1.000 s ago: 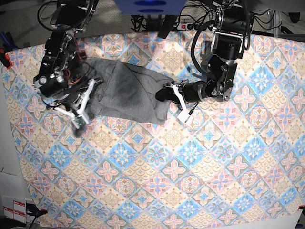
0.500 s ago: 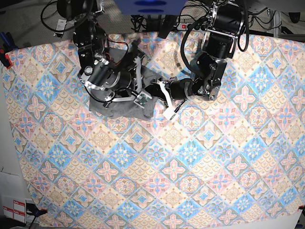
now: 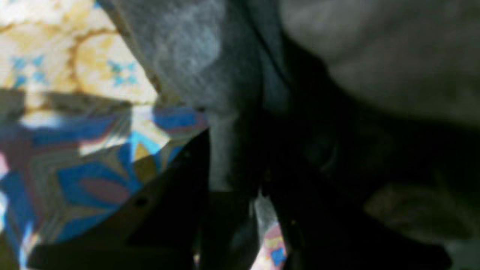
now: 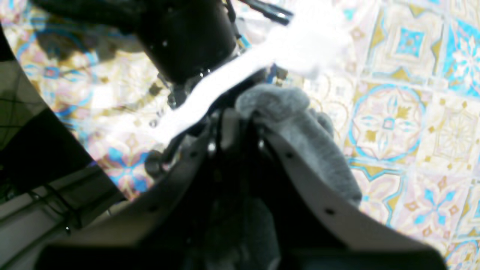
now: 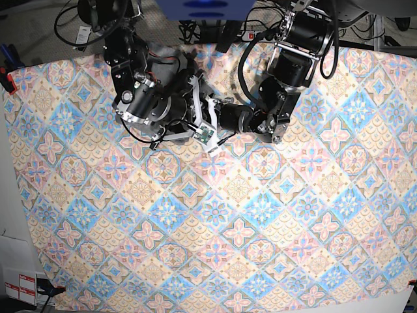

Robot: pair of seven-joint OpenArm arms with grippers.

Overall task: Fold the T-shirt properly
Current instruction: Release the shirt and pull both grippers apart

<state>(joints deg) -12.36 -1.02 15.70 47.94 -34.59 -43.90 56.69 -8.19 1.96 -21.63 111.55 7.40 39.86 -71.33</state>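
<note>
— Two grippers on one bunch of cloth. The T-shirt (image 4: 300,123) is soft grey jersey, light and limp; I judge it will sag and slide out of shape wherever it isn't supported. It sits at the far side of the table, almost wholly hidden under the arms in the base view.

— How are the tools?

— The right gripper (image 4: 240,135) has its jaws pressed together with a wad of grey cloth pinched between them. The left gripper (image 3: 232,195) looks likewise closed on a fold of the shirt, though that wrist picture is dark and blurred.

— Where would you hold it?

— At hems or shoulder seams, where the cloth is doubled and slips less, not a loose middle bunch like this.

— And round about?

— The patterned tablecloth (image 5: 260,215) lies directly beneath; a low pinch could catch it too. The two arms are crowded together, nearly touching, so each stands in the other's way. Cables (image 5: 195,29) run beyond the table's far edge.
</note>
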